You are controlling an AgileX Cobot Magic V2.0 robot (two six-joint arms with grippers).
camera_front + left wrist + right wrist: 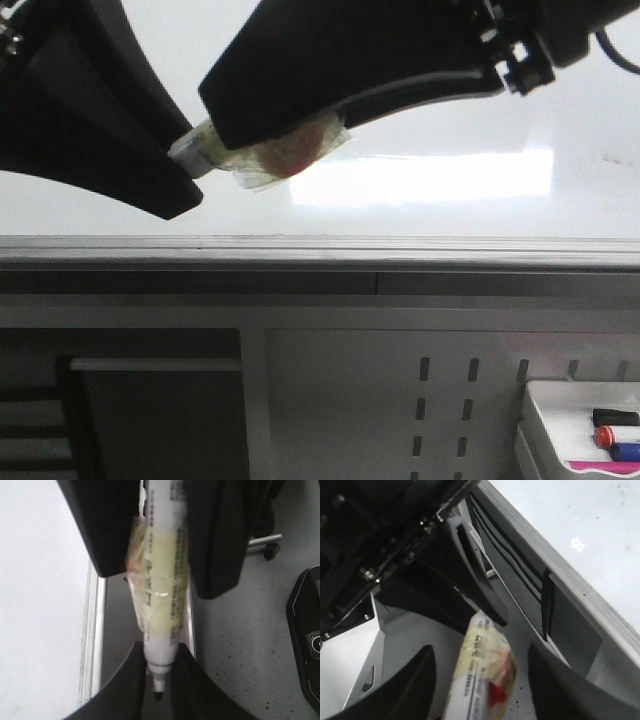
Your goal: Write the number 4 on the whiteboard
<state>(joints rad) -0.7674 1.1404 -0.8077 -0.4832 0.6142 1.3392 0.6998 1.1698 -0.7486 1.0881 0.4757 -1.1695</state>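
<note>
Whiteboard (450, 80) fills the far half of the front view, glossy and white, with a bright rectangular light reflection on it and a grey metal edge running along its near side; no drawn number 4 can be made out on the part of the board that shows, only a few faint dark specks toward the far right. Two black arms crowd the top of that view, and between them sits a white marker (215, 148) wrapped in clear yellowish tape with a reddish patch. In the left wrist view the right pincer (159, 562) is at the marker (161, 605), its two black fingers (105, 535) on either side of the taped barrel, and the dark tip points toward the wrist, between the left pincer's own black fingers. The right pincer (480, 680) shows in the right wrist view as two dark fingers (402, 690) with the taped end of the marker between them; whether either finger touches it cannot be told. At the near right corner of the front view a small white tray (545, 420) holds several markers (620, 437), one with a red cap and one blue.
</note>
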